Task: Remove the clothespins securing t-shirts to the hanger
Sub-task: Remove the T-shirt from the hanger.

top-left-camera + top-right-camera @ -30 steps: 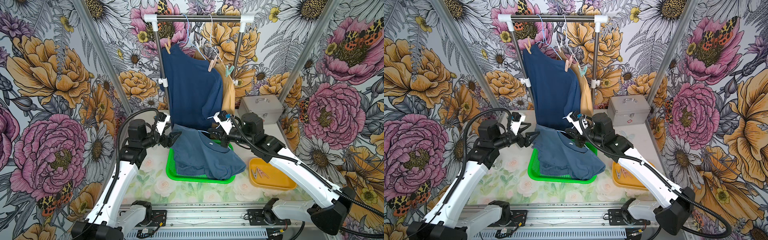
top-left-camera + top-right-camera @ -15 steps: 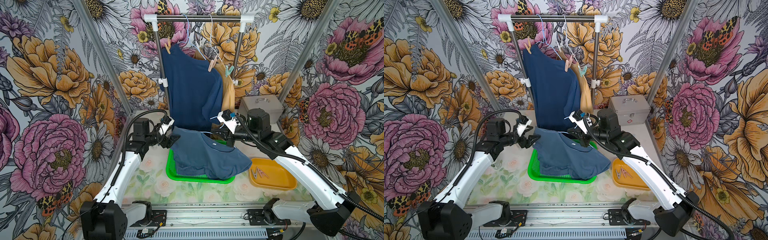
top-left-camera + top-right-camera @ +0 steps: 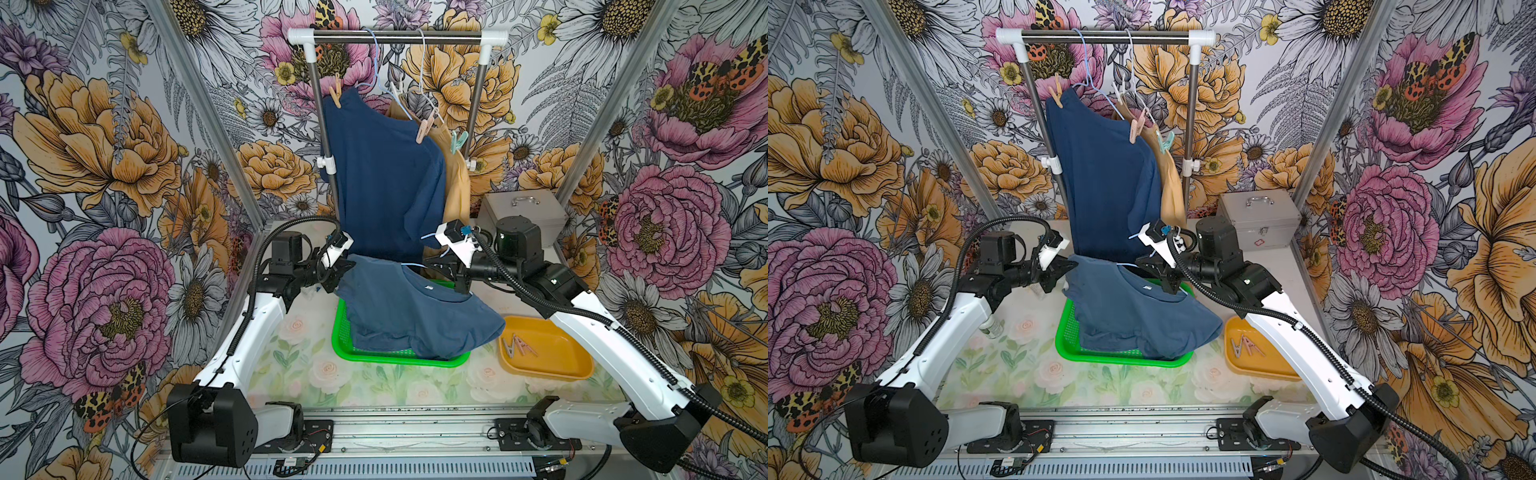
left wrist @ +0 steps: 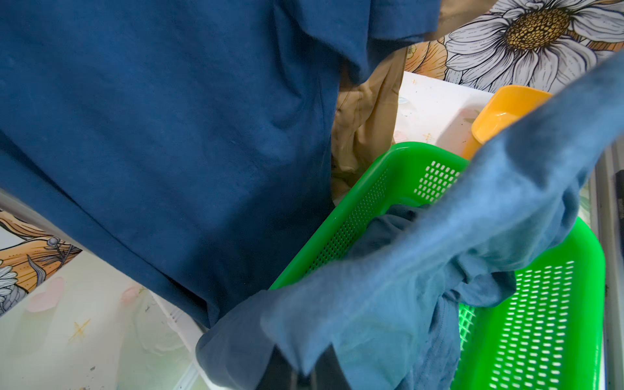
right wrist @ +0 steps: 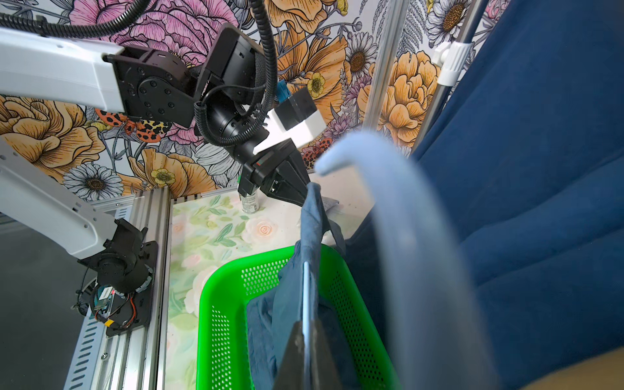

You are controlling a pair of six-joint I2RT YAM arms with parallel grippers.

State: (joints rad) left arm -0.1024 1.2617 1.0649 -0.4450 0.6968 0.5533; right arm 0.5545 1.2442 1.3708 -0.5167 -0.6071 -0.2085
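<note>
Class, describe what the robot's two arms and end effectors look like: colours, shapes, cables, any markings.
The left arm and right arm have smooth white link shells with boxy black joints and bases. A ribbed black cable conduit runs along each. A white camera block sits at each wrist. The left end effector and right end effector are black with tapering fingers. No lettering is legible.

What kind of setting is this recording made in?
Probably a staged robot test booth, not a home: floral printed wall panels in aluminium framing, two arms bolted to a rail, and a tabletop clothes rack with pinned t-shirts.
</note>
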